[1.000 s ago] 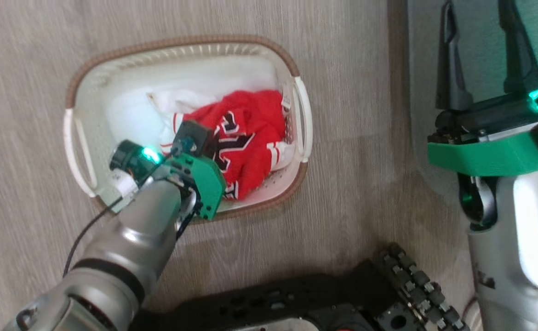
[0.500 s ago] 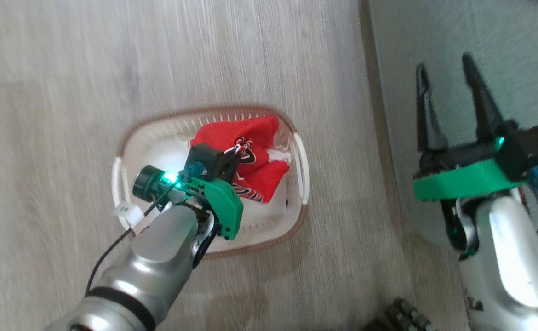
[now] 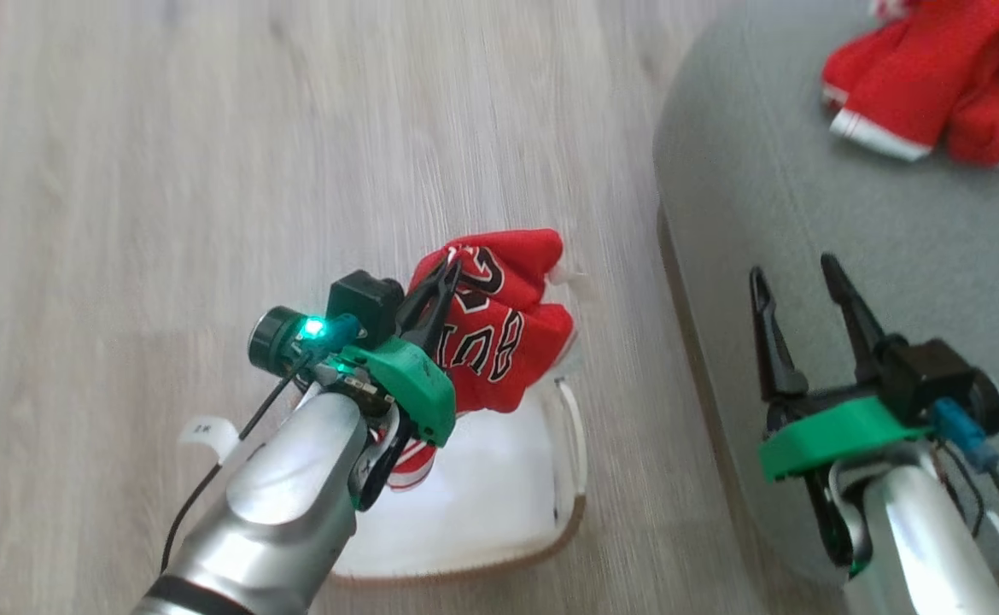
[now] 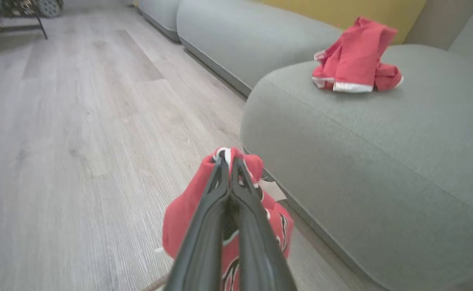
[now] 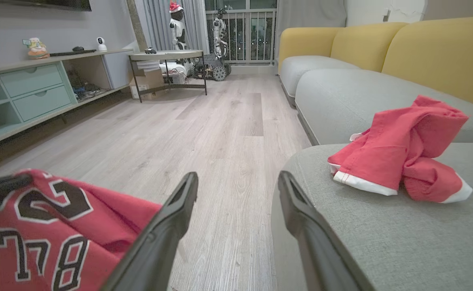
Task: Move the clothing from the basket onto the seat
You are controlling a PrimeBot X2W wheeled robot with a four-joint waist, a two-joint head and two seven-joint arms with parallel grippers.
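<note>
In the carry step, the left gripper [image 3: 446,275] pinches the lettered jersey [image 3: 512,346] at centre frame above the basket [image 3: 575,427], while the right gripper [image 3: 791,269] is spread and empty; next, the jersey likely needs swinging right over the seat [image 3: 807,196] and releasing.

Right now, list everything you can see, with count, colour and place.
jersey: one, red with black lettering, hanging from left gripper above basket
plain garment: one, red with white trim, crumpled on seat
basket: one, cream with brown rim, on floor beside seat
seat: one, grey-green, right of basket
floor: one, pale wood planks
sofa backrests: several, yellow, behind grey cushions
round table: one, dark-legged, far across floor
left gripper: one, dark, shut on jersey
right gripper: one, dark, open, over seat
</note>
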